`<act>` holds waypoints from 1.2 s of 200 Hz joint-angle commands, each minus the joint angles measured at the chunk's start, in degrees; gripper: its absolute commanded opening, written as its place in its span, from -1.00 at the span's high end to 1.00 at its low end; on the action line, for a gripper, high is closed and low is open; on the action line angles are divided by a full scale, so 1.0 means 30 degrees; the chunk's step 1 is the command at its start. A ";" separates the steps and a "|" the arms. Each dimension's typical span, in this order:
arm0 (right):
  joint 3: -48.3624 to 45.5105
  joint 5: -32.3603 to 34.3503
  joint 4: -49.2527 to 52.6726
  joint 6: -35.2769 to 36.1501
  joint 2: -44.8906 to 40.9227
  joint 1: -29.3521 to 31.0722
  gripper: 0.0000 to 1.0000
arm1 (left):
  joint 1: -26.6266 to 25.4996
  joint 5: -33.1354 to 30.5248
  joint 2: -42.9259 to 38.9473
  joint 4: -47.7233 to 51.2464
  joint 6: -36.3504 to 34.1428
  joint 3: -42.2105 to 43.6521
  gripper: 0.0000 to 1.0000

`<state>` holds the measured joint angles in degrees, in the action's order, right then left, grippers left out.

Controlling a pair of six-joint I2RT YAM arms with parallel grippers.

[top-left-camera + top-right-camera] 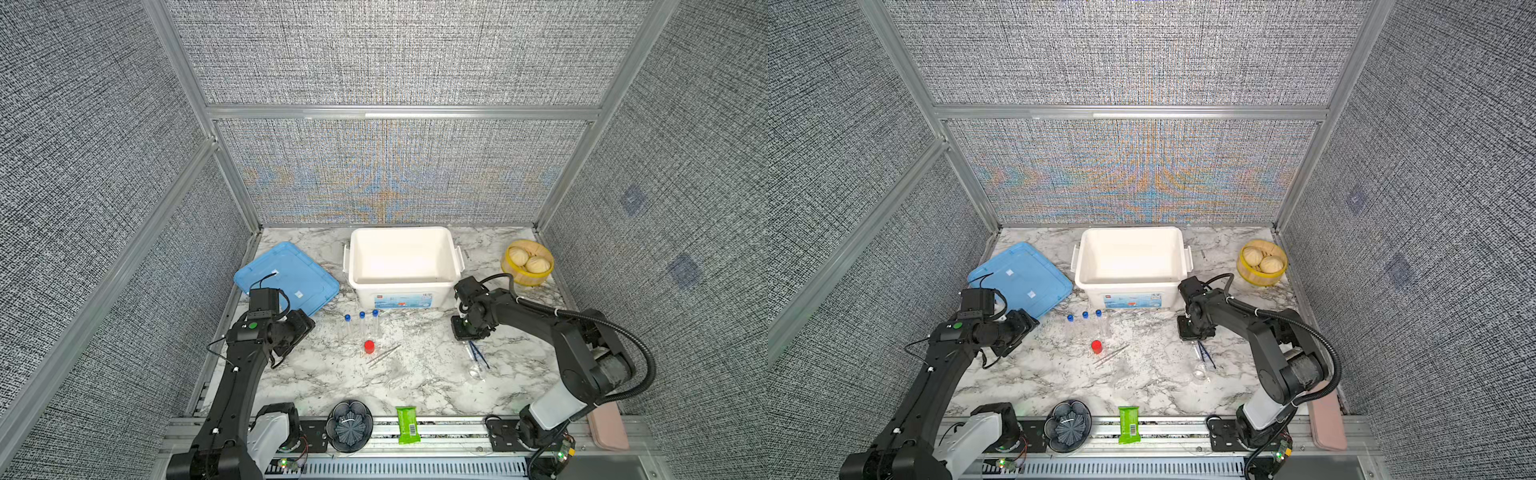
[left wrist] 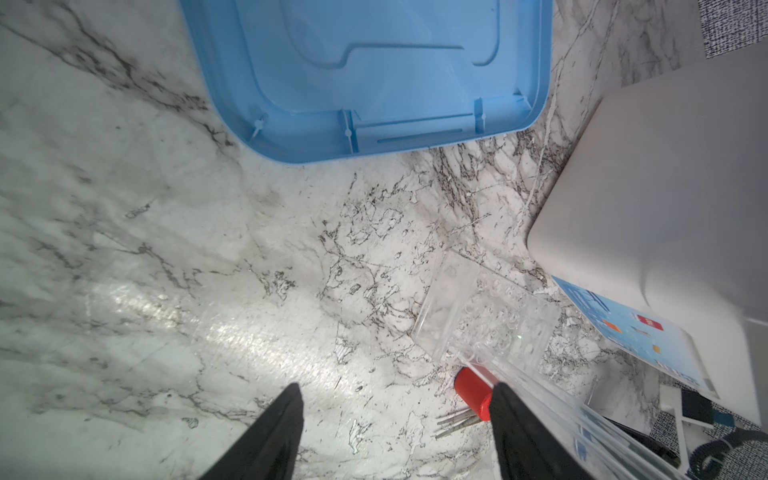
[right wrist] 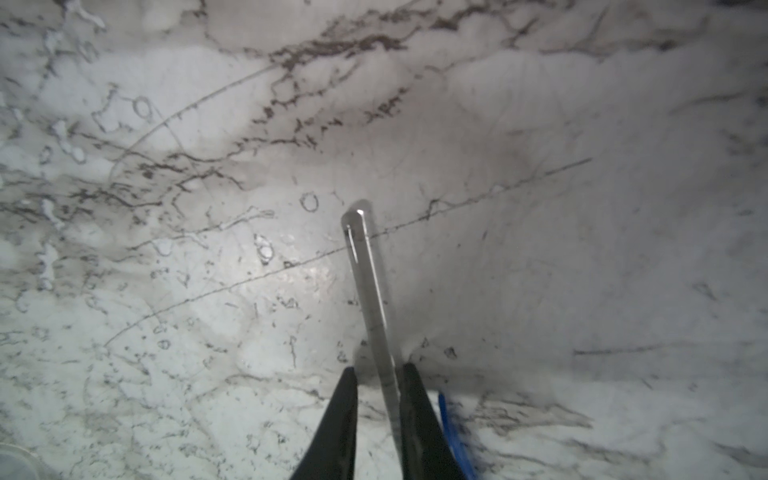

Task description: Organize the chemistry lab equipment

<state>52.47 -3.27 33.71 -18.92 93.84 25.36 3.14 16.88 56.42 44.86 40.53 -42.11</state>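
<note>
Three blue-capped tubes [image 1: 362,324] stand in a clear rack [image 2: 490,316] in front of the white bin. The red-capped vial [image 1: 369,346] and the silver tweezers [image 1: 384,355] lie just in front of them. My left gripper [image 2: 397,388] hovers open to their left, empty, with the vial [image 2: 471,390] beside one finger. My right gripper [image 3: 379,368] points down at the table. Its jaws stand narrow around the thin clear dropper [image 3: 368,270], with a gap on one side. The dark blue tweezers [image 1: 478,355] and a small clear glass piece [image 1: 477,372] lie just in front of it.
An open white bin [image 1: 353,257] stands at the back centre, its blue lid [image 1: 291,274] flat to the left. A bamboo steamer with buns [image 1: 528,264] sits back right. At the front edge are a dark fluted bowl [image 1: 349,426], a green packet [image 1: 408,424] and a pink pad [image 1: 609,428].
</note>
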 commanded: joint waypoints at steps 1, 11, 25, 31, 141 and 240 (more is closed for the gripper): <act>0.0147 0.0143 -0.0109 -0.0542 0.0462 0.0128 0.67 | 0.0052 0.0375 0.0013 -0.0342 -0.0064 -0.0125 -0.45; 0.0233 0.0224 -0.0136 -0.0642 0.0660 0.0194 0.69 | 0.0046 0.0443 0.0096 -0.0250 -0.0094 -0.0187 -0.45; 0.0288 0.0462 -0.0191 -0.0787 0.0682 0.0236 0.72 | 0.0038 0.0520 0.0180 -0.0276 -0.0123 -0.0204 -0.45; 0.0309 0.0545 -0.0194 -0.0815 0.0698 0.0239 0.73 | 0.0042 0.0580 0.0228 -0.0329 -0.0123 -0.0198 -0.45; 0.0863 0.1096 -0.0186 -0.0580 0.1314 -0.0983 0.77 | 0.0054 0.1144 0.0410 -0.0082 -0.0507 -0.0542 -0.45; 0.2721 0.0797 0.0886 0.0208 0.2022 -0.2840 0.67 | 0.0102 0.1078 0.0741 0.0284 -0.1056 -0.1302 -0.45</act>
<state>60.16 -0.51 34.57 -19.18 99.53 17.82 3.27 20.08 58.78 45.12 38.81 -45.54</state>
